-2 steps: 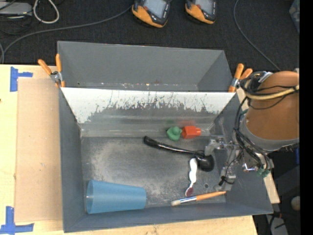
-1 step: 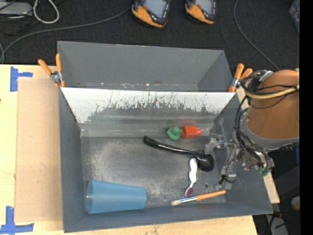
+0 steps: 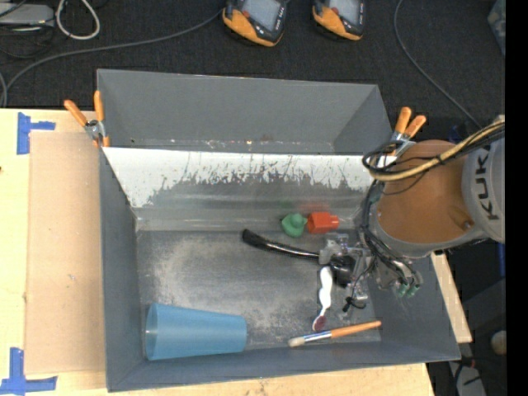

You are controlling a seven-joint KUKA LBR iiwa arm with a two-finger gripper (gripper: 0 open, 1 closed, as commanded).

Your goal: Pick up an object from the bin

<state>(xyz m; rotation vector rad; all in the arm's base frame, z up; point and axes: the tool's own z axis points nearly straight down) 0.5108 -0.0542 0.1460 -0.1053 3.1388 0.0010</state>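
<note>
Orange wrist cover (image 3: 421, 195) hides gripper (image 3: 353, 295) top; grip state unclear, beside white object (image 3: 325, 291).

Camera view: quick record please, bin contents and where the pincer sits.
bin: grey metal
pincer: low, right side of the floor
nearest: white elongated piece, just left of pincer
front right: orange-handled brush, lying flat
back middle: green piece beside orange-red block
middle: black handle, lying flat
front left: blue cup on its side
held: cannot tell

scuffed metal bin (image 3: 206, 279), matt plastic cup (image 3: 196, 332)
</note>
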